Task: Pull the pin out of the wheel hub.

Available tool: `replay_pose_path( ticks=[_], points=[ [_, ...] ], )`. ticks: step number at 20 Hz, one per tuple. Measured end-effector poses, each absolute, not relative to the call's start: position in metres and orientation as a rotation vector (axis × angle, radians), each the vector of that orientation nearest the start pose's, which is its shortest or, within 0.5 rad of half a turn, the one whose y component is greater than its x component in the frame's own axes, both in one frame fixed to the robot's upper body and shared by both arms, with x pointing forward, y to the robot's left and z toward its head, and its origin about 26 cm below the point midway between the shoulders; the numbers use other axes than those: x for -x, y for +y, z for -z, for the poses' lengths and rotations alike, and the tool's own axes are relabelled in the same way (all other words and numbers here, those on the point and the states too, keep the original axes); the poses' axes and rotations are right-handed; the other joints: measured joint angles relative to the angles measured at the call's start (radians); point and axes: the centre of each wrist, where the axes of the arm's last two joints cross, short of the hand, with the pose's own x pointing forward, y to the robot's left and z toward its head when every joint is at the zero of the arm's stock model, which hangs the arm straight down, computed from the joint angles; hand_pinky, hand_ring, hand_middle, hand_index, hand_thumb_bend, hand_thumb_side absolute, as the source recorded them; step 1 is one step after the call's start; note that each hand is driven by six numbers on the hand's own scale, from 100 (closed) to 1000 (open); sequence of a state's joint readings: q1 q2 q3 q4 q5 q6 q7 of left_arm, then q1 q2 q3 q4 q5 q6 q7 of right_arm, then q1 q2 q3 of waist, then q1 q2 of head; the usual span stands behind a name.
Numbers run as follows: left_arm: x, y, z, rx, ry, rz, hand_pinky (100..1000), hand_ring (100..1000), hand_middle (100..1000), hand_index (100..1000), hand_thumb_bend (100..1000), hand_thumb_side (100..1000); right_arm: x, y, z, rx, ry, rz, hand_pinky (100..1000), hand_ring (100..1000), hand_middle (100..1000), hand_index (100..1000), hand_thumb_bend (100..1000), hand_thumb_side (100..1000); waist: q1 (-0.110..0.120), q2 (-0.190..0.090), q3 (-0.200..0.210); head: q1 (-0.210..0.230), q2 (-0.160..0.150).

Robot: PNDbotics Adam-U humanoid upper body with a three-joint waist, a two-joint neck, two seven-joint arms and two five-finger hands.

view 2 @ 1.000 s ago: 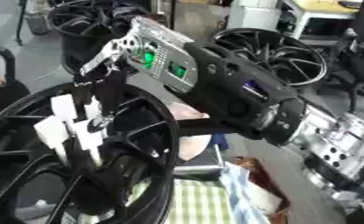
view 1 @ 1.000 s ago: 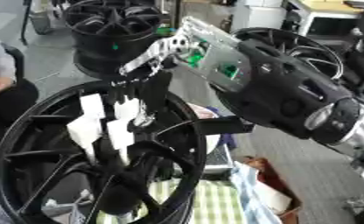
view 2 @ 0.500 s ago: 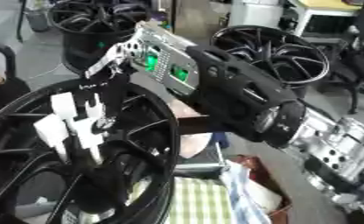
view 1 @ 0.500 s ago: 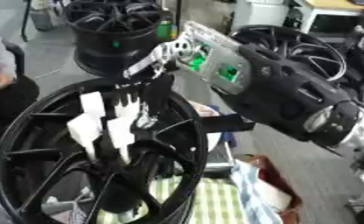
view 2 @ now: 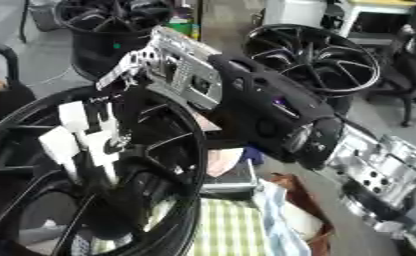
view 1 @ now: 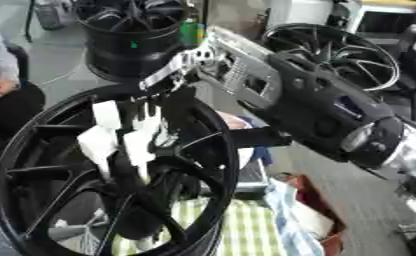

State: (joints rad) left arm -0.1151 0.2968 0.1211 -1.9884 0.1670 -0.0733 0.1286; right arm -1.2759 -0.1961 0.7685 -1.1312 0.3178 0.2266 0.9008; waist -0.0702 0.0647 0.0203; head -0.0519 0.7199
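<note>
A green-checked cloth (view 1: 246,230) lies at the bottom edge, partly behind the rim of the hub (view 1: 216,165) — a black spoked wheel lying nearly flat, filling the lower left of both views. White blocks (view 1: 102,142) sit at the hub's centre among the spokes, with dark shapes above them; which of these is the pin cannot be made out.

The right arm (view 2: 273,110) comes in from the right, a thick black forearm ending in a silver wrist plate. The right hand (view 1: 172,75) reaches over the top of the hub toward its centre, dark fingers pointing down just above the white blocks. Whether the fingers are grasping anything or hang released cannot be told — they merge with the spokes.

Behind the hub sits a grey box (view 2: 233,175). Farther back, more black wheels (view 1: 133,35) stand on the floor. The left hand shows in neither view.
</note>
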Motion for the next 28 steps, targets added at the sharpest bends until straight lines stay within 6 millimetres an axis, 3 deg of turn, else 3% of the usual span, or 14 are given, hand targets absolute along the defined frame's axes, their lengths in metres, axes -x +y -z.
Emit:
replay_pose_path(
  ticks=[16, 28],
  points=[
    [-0.278, 0.303, -0.153, -0.174, -2.19, -0.008, 835, 906, 794, 805, 135, 644, -0.422, -0.003, -0.254, 0.127, -1.159, -2.095, 833, 864, 806, 868, 380, 271, 0.002, 0.011, 0.009, -0.004, -0.009],
    [-0.278, 0.303, -0.153, -0.174, -2.19, -0.007, 837, 907, 795, 805, 129, 646, -0.419, -0.002, -0.254, 0.094, -1.16, -2.083, 824, 845, 767, 832, 393, 247, 0.002, 0.011, 0.008, -0.003, -0.009]
  ],
)
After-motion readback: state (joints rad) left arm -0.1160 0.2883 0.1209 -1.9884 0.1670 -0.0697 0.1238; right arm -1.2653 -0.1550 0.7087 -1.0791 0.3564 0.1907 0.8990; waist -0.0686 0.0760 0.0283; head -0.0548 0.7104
